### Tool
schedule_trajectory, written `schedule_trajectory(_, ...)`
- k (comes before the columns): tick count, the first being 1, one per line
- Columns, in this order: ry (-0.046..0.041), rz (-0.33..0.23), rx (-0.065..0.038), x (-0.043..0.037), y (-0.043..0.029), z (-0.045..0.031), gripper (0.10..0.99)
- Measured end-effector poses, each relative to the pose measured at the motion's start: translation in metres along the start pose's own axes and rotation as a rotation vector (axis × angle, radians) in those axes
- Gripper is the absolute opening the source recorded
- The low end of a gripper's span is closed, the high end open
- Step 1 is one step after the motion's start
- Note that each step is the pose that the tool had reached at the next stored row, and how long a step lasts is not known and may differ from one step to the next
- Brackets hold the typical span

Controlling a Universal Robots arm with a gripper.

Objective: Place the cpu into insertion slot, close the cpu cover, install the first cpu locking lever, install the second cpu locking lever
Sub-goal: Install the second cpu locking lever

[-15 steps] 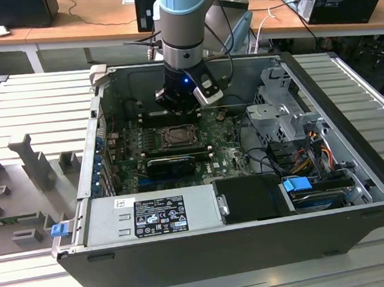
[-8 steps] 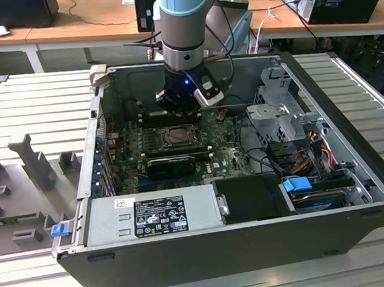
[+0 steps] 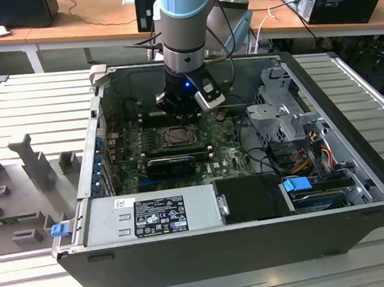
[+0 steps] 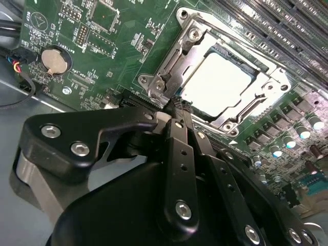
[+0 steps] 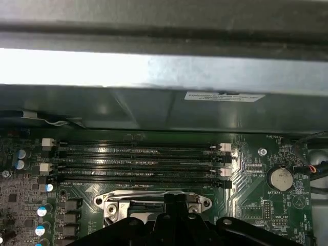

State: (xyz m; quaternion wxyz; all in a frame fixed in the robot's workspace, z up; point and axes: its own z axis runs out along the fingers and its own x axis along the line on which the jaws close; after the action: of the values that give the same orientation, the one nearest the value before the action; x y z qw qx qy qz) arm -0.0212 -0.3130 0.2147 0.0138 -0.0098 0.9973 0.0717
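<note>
The cpu [image 4: 218,82] lies flat in the insertion slot [image 3: 176,137], its pale face showing through the window of the cpu cover [image 4: 192,51]. The silvery cover is down over it. My gripper [image 4: 174,102] hangs over the socket's edge with its black fingers [image 4: 178,154] together. Its tips rest at a corner of the cover, by the hinge bracket [image 4: 159,84]. In the first wrist view the gripper [image 5: 177,197] meets a thin wire lever [image 5: 138,193] along the socket's rim. Whether that wire is pinched I cannot see. Another lever rod [image 4: 248,108] runs along the socket's far side.
Long black memory slots [image 5: 138,161] run right behind the socket, with the case wall [image 5: 154,66] beyond them. A coin battery [image 4: 55,60] sits on the green board. The power supply [image 3: 157,213] and drive cage [image 3: 286,113] bound the board inside the open case.
</note>
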Motion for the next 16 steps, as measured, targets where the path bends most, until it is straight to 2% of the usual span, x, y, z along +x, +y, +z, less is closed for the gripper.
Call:
schedule_trajectory(7, -0.0001, 0.0, 0.0, 0.0001, -0.0053, -0.0008, 0.106)
schedule_trajectory(16, 0.0, 0.0, 0.002, 0.0, -0.0054, -0.0052, 0.106)
